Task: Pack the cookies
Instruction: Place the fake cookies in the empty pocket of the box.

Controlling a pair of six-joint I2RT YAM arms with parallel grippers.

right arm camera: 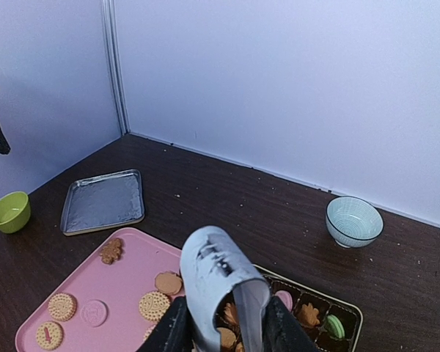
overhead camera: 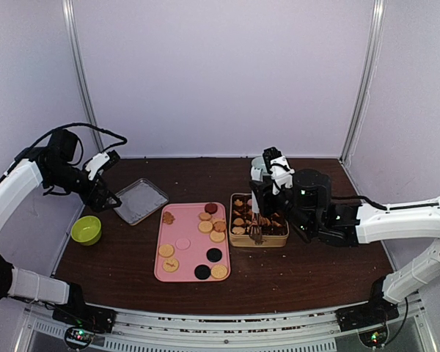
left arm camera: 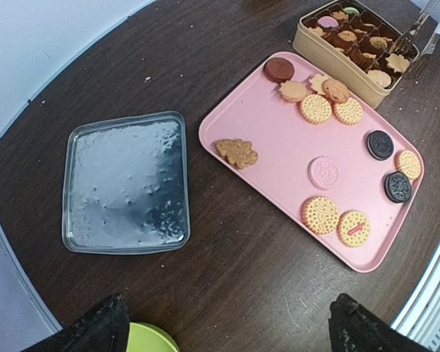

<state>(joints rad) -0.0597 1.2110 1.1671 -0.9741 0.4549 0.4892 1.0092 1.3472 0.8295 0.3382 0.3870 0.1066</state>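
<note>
About a dozen cookies [left arm camera: 320, 214] on the pink tray [left arm camera: 279, 139] look light and brittle, so pinch opposite rims gently; the right gripper [right arm camera: 227, 334] clamps tongs [right arm camera: 213, 271], the left gripper [left arm camera: 227, 334] gapes.

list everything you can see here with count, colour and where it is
cookies on tray: thirteen, mostly tan, two black, one pink, one dark red, spread over the pink tray
cookies in tin: many, count unclear, tan with some pink and green, in the tin's compartments
pink tray: one, pink, mid-table
tin: one, gold, just right of the tray
shallow metal pan: one, silver, left of the tray
green bowl: one, lime, table's left edge
pale bowl: one, blue-green, near the back wall
tongs: one, silver, tips over the tin
table: one, dark brown
left gripper: open, raised at left
right gripper: shut on the tongs
</note>
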